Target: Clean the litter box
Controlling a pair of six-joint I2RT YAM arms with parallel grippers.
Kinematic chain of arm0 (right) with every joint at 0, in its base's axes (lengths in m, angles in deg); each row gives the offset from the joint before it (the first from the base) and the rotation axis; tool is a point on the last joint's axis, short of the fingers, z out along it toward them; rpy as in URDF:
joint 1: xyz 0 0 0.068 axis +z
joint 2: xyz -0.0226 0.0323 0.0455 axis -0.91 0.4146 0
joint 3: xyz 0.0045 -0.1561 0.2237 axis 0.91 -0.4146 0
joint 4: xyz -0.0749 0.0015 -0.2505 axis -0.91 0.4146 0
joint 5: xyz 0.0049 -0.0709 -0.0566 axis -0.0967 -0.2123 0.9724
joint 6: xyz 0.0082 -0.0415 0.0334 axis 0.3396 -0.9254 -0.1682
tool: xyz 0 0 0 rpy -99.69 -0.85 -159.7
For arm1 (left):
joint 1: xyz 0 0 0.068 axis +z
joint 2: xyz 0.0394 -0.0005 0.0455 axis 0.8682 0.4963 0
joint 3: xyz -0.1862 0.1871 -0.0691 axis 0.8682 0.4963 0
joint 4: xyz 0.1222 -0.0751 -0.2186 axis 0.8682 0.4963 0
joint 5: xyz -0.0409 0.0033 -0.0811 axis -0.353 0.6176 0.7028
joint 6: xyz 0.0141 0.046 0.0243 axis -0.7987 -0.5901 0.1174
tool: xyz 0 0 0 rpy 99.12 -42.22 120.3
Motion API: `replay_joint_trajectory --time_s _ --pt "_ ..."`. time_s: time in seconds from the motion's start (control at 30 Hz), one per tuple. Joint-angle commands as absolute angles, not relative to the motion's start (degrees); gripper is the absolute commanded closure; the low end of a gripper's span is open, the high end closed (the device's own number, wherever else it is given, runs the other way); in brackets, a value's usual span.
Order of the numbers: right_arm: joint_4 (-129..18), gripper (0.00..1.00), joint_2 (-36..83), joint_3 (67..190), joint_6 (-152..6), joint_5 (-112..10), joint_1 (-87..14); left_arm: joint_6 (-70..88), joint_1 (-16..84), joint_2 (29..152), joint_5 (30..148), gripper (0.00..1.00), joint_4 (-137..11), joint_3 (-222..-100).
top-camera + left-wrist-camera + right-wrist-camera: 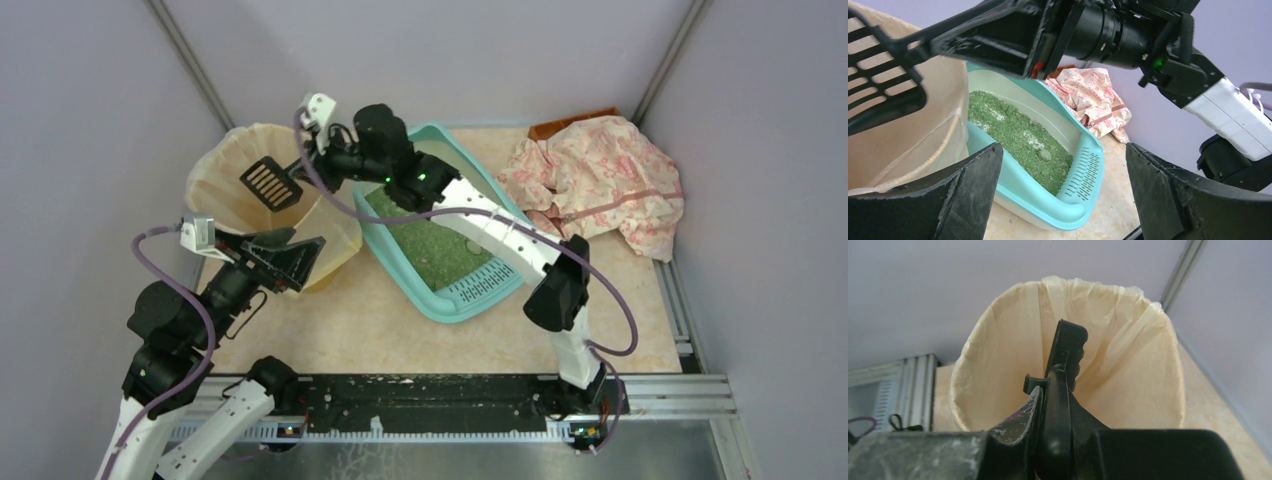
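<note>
The teal litter box [436,292] lies mid-table with green granules and a slotted grate at its near end; it also shows in the left wrist view [1083,200], with a clump [1044,154] in the granules. My right gripper [318,165] is shut on the handle of a black slotted scoop [270,181], held over the beige bag-lined bin [225,160]. In the right wrist view the scoop [1067,352] stands edge-on over the bin's mouth [1148,370]. My left gripper [290,255] is open and empty, beside the bin's near right side.
A pink floral cloth [600,180] lies at the back right over a brown box [572,124]. Grey walls enclose the table on three sides. A metal rail [660,385] runs along the near edge.
</note>
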State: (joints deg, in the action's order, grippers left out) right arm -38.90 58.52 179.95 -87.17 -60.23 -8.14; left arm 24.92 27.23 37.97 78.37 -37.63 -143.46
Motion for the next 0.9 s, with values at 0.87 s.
replay_joint_trajectory --time_s 0.87 --pt "-38.0 1.0 31.2 145.9 -75.9 -37.8 -34.6 30.4 27.1 39.6 86.6 0.02 -46.1 -137.2"
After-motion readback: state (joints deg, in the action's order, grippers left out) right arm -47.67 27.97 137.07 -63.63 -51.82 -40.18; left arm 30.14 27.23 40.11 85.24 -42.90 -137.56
